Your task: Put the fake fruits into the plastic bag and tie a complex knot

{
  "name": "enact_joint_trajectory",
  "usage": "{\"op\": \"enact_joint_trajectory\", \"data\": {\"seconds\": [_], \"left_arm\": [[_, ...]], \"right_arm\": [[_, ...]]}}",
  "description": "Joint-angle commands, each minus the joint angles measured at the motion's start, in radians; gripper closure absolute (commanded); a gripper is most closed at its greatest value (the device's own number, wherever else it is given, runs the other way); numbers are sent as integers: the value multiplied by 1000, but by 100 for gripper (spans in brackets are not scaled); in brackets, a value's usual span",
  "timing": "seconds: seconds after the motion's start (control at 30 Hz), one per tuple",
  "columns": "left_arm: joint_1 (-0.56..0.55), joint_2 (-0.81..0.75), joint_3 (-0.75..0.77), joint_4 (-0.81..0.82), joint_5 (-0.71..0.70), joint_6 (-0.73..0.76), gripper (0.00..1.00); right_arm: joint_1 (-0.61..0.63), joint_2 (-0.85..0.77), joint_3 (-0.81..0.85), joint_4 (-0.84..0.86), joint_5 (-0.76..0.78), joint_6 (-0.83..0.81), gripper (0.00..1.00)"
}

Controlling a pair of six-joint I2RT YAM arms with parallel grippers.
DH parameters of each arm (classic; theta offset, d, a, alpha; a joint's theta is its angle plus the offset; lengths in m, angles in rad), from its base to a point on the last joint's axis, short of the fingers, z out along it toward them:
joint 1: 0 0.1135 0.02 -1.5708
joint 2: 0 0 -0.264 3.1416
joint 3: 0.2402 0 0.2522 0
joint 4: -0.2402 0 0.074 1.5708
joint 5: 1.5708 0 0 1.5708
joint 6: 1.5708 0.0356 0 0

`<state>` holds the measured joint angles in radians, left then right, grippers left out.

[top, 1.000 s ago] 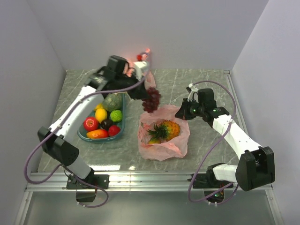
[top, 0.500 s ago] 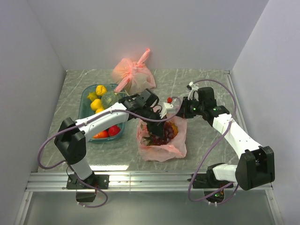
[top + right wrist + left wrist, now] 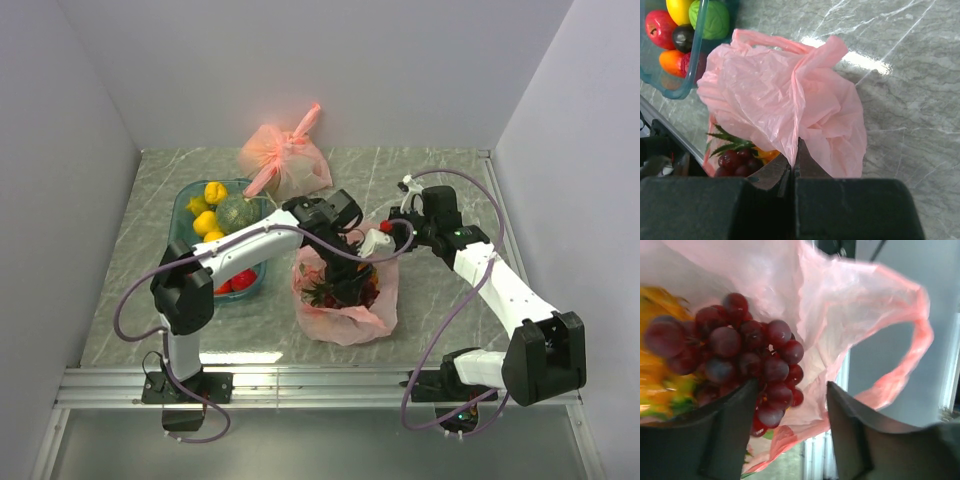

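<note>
The salmon-pink plastic bag [image 3: 345, 322] lies open mid-table. My left gripper [image 3: 350, 278] reaches down into its mouth. In the left wrist view that gripper [image 3: 790, 407] is open. The purple grapes [image 3: 740, 350] lie on the yellow pineapple [image 3: 655, 365] inside the bag [image 3: 850, 315], touching only the left finger [image 3: 725, 435]. My right gripper [image 3: 796, 147] is shut on a fold of the bag's rim [image 3: 780, 100] and holds it up; in the top view it [image 3: 398, 235] is at the bag's right side. Grapes [image 3: 735, 160] and pineapple leaves [image 3: 725, 137] show under the plastic.
A teal tray [image 3: 178, 215] left of the bag holds a lemon [image 3: 215, 192], a green fruit [image 3: 238, 212] and red ones [image 3: 243, 278]. In the right wrist view it [image 3: 690, 75] also shows a lime [image 3: 715, 20] and apple [image 3: 657, 27]. A tied pink bag [image 3: 283, 158] sits by the back wall.
The left arm swung from the back of the table down into the bag with the grapes, then opened its jaws and let them go. The right gripper kept its hold.
</note>
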<state>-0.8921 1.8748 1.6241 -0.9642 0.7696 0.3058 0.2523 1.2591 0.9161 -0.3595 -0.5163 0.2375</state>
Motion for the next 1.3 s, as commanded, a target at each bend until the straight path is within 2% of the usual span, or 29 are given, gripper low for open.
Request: {"op": "enact_joint_trajectory", "data": {"seconds": [0.0, 0.03, 0.07, 0.23, 0.27, 0.33, 0.37, 0.43, 0.47, 0.57, 0.63, 0.67, 0.77, 0.9, 1.03, 1.27], "left_arm": [[4, -61, 98, 15, -75, -3, 35], [34, -106, 88, 27, -87, -16, 32], [59, -129, 82, 38, -79, -26, 22], [283, -235, 106, 99, -33, -171, 20], [385, -267, 108, 111, -33, -195, 18], [496, -298, 93, 136, -41, -247, 14], [604, -319, 86, 137, -58, -254, 11], [704, -321, 83, 131, -139, -260, 10], [802, -309, 85, 134, -159, -266, 10], [949, -250, 111, 153, -262, -342, 11], [984, -218, 131, 177, -361, -369, 12], [993, -182, 137, 192, -404, -375, 16], [992, -89, 177, 200, -490, -372, 18], [992, 27, 240, 199, -521, -384, 19], [989, 119, 235, 232, -552, -410, 18], [969, 199, 232, 326, -556, -418, 19]], "right_arm": [[-5, -29, 9, 7, -16, -15, 100], [-5, -36, 6, 7, -17, -20, 100], [-5, -40, 3, 7, -17, -21, 100], [-4, -47, -14, 7, -21, -32, 100], [-4, -50, -16, 7, -21, -33, 100], [-2, -55, -22, 7, -18, -38, 100], [-4, -61, -23, 8, -16, -40, 100], [-2, -61, -28, 7, -16, -43, 100], [-2, -61, -26, 4, -14, -44, 100], [-4, -53, -25, 2, -16, -47, 100], [-4, -43, -23, 4, -22, -43, 100], [-2, -38, -22, 5, -22, -44, 100], [-4, -24, -10, 2, -25, -40, 100], [-2, -15, -2, -1, -21, -40, 100], [-4, -4, 7, -4, -18, -40, 100], [-4, 0, 12, -15, -11, -43, 100]]}}
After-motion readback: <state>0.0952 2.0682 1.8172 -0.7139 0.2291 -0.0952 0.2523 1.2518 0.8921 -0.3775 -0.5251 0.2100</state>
